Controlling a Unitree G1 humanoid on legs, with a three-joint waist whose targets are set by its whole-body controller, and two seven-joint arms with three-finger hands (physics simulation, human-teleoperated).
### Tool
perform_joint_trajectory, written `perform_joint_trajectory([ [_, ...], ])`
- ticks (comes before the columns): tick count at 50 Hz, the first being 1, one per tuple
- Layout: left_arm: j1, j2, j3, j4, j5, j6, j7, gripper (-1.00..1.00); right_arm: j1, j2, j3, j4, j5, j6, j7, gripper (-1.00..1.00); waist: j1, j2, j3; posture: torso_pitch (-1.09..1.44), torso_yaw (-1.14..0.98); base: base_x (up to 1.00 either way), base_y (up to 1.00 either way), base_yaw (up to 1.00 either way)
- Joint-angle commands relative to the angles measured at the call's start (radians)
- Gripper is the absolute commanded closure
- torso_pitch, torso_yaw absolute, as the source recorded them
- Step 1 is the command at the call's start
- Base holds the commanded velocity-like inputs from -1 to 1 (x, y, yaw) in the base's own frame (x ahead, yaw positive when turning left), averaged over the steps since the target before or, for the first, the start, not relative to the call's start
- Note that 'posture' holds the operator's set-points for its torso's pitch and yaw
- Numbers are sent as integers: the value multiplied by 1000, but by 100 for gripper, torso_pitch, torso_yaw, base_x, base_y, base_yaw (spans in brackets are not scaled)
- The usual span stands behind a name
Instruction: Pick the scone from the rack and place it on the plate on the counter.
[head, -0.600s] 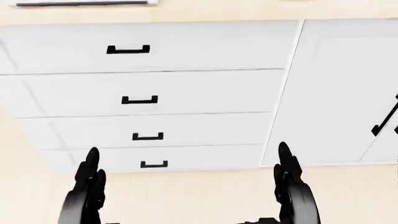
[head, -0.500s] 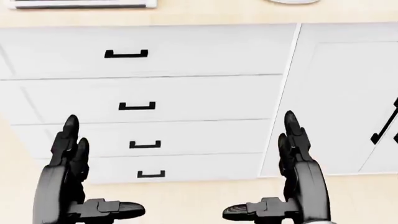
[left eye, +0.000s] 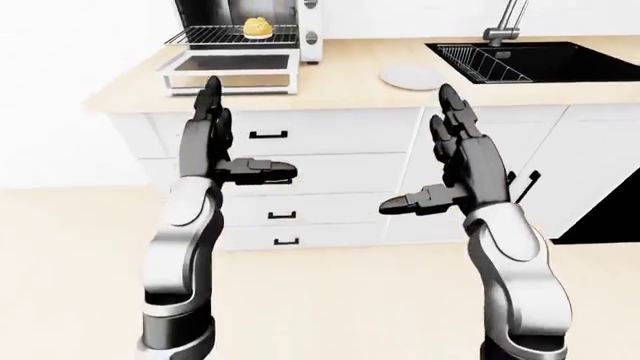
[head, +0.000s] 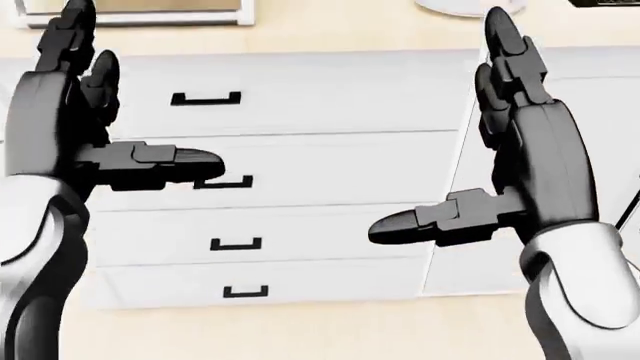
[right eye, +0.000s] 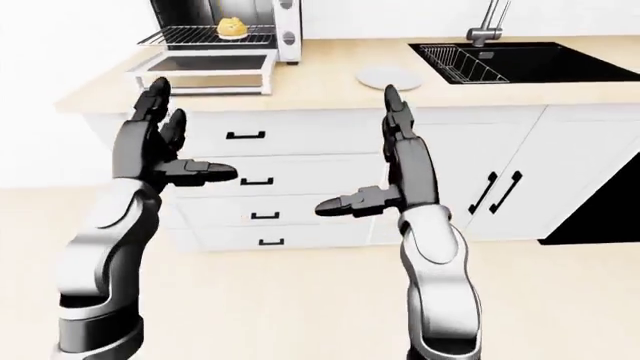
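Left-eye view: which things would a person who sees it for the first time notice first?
First the two black hands, the left hand and the right hand, raised with fingers spread, empty, before the white drawers. Next the yellow scone at the top, on the rack pulled out of the open toaster oven. The white plate lies on the counter right of it.

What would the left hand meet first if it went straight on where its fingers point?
Probably the open oven door, then the rack with the scone. The left hand is short of the counter; depth is unclear.
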Motion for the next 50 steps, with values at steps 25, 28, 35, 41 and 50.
perform_joint_trajectory([
  [25,-272,162,69,-39,-101,94,61,-100,-200,-68,-30,-176,-2,198,6,-100,1,51,6,0,0,34,0,0],
  [28,-276,177,72,-39,-103,91,62,-100,-207,-68,-29,-171,-4,198,5,-100,7,24,10,0,0,35,0,0],
  [35,-296,194,73,-39,-104,93,72,-100,-212,-73,-31,-186,-8,216,10,-100,8,-53,9,0,0,35,0,0],
  [41,-312,206,73,-35,-106,98,72,-100,-206,-70,-34,-193,-5,214,9,-100,-10,-8,13,0,0,35,0,0],
  [50,-315,205,68,-25,-86,84,61,-100,-193,-69,-29,-190,-9,202,6,-100,-6,77,3,0,0,35,0,0],
])
